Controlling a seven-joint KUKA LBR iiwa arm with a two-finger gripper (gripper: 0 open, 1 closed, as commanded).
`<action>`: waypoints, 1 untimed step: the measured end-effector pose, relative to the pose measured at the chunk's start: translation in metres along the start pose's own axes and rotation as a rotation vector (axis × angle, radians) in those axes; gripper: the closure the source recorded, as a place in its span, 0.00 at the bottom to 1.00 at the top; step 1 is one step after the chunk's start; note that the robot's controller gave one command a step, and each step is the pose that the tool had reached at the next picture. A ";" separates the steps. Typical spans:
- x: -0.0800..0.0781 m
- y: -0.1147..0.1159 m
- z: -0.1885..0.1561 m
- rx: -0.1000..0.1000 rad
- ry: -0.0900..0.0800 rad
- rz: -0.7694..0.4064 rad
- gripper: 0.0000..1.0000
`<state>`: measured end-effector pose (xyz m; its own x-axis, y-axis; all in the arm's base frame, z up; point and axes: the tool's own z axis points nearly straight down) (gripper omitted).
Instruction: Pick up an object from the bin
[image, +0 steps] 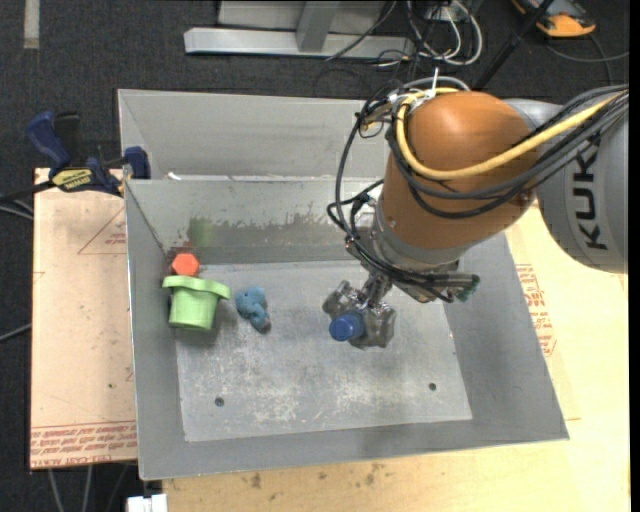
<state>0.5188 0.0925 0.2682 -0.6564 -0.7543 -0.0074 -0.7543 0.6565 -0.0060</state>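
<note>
Things in the bin (300, 405) number four: one green cup (192, 305), one orange piece (185, 265), one light-blue lump (254, 309) and one dark-blue round piece (344, 328). The bin is the one container that holds them, and all four rest on its grey floor, none stacked on another.

The cup, with a wide rim, sits at the left side of the floor. What is inside it cannot be seen. The orange piece lies just beyond the cup, at the foot of the far wall and close against the cup's rim. The lump lies just to the right of the cup, apart from it.

The dark-blue piece lies near the middle of the floor, well apart from the other three. The tool (362, 318) is down at the floor there, under the arm's orange cover (460, 160), with the dark-blue piece right against its left side. Whether the tool is clenched or released cannot be told, nor whether it grasps that piece.
</note>
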 end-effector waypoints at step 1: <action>0.005 -0.015 0.003 -0.005 0.004 0.009 1.00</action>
<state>0.5272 0.0788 0.2654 -0.6635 -0.7482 -0.0033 -0.7482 0.6635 -0.0006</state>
